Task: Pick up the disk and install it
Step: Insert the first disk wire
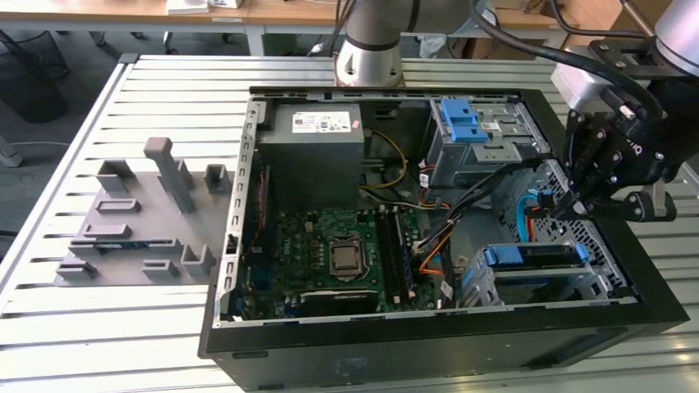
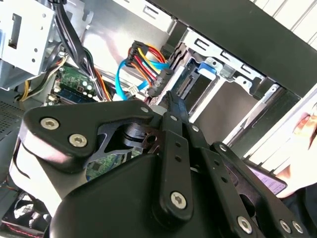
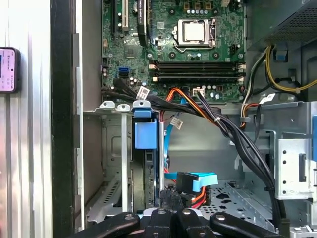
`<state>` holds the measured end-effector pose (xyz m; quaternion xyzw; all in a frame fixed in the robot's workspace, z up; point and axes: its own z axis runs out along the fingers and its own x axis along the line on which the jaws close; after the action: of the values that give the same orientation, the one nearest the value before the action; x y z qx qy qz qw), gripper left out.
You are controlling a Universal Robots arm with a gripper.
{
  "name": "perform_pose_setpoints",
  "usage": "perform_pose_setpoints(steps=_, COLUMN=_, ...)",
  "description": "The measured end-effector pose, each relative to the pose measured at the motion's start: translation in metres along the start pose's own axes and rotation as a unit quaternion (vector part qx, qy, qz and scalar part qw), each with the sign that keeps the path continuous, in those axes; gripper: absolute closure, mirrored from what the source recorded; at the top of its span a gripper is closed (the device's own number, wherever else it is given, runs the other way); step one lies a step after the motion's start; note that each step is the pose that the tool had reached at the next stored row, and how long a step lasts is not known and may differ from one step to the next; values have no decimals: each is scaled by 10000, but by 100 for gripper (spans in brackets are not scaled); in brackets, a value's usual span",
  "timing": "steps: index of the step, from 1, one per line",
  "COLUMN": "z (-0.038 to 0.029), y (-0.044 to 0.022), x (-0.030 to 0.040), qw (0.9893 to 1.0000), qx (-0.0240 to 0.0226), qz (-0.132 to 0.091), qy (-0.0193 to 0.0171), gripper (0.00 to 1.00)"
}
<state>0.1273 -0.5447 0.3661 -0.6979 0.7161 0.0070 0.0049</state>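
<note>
Overhead, the arm's pincer point(image 1: 598, 214) points down, fingers together, just beside the seated disk point(image 1: 538, 255).

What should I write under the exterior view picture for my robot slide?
The robot's gripper reaches inside the open computer case, just above the blue-framed disk sitting in its bay.
</note>
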Motion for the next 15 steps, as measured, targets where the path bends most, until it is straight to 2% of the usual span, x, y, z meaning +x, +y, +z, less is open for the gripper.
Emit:
perform_pose_setpoints(steps=6, z=-17, y=-1, x=-84, qw=10000, qx=10, qz=0, qy=5, gripper=89)
perform_pose_setpoints(steps=8, z=-17, y=-4, x=-106, qw=10000, qx=11, qz=0, qy=31, gripper=89)
perform_pose_setpoints(steps=10, z=-17, y=-10, x=-125, qw=10000, qx=12, qz=0, qy=70, gripper=89)
perform_pose_setpoints(steps=14, z=-9, y=-16, x=-176, qw=9998, qx=16, qz=1, qy=202, gripper=89)
perform_pose_setpoints(steps=15, z=-8, y=-16, x=-189, qw=9997, qx=16, qz=1, qy=225, gripper=89)
